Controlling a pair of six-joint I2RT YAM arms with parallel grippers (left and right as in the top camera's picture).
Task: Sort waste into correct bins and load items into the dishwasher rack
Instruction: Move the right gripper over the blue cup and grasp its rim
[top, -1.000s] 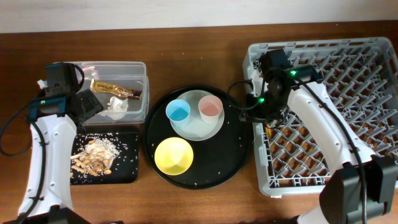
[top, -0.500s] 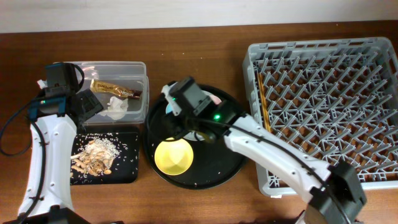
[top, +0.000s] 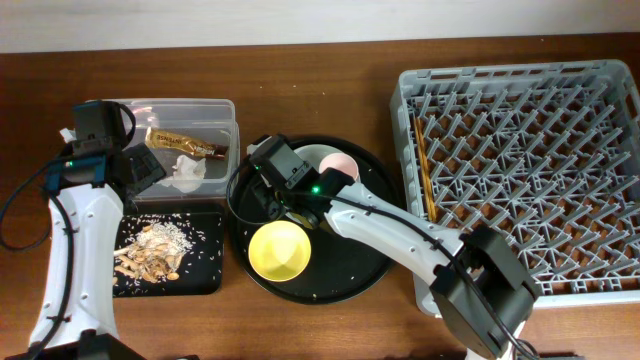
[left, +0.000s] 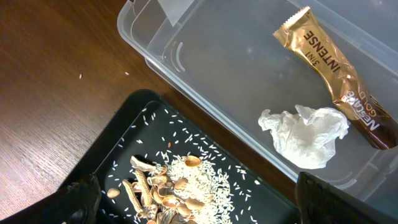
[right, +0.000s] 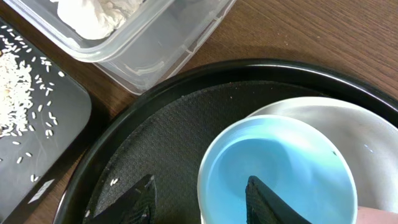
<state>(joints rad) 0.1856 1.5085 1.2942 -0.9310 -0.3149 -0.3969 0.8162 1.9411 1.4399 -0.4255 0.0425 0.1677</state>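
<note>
My right gripper (right: 200, 190) is open and straddles the rim of the light-blue cup (right: 280, 168), one finger inside it and one outside. The cup stands on the white plate (right: 354, 124); from overhead my right gripper (top: 285, 185) hides it. The pink cup (top: 338, 163) is on the same plate, and the yellow bowl (top: 278, 250) sits in front. The chopsticks (top: 423, 165) lie in the dishwasher rack (top: 520, 170). The wrapper (left: 329, 68) and tissue (left: 308, 134) lie in the clear box (left: 217, 62). My left gripper (left: 199, 196) hangs open over the food scraps (left: 168, 186) in the black tray (left: 124, 137).
The plate, cups and bowl stand on a large round black tray (top: 370, 250) between the bins and the rack. Rice grains are scattered on it. The clear box (top: 130, 105) and the small black tray (top: 200, 272) sit at the left, close to the round tray's rim.
My right arm has swung from the left edge of the rack over to the round tray and come down at the blue cup. The left arm has not moved.
</note>
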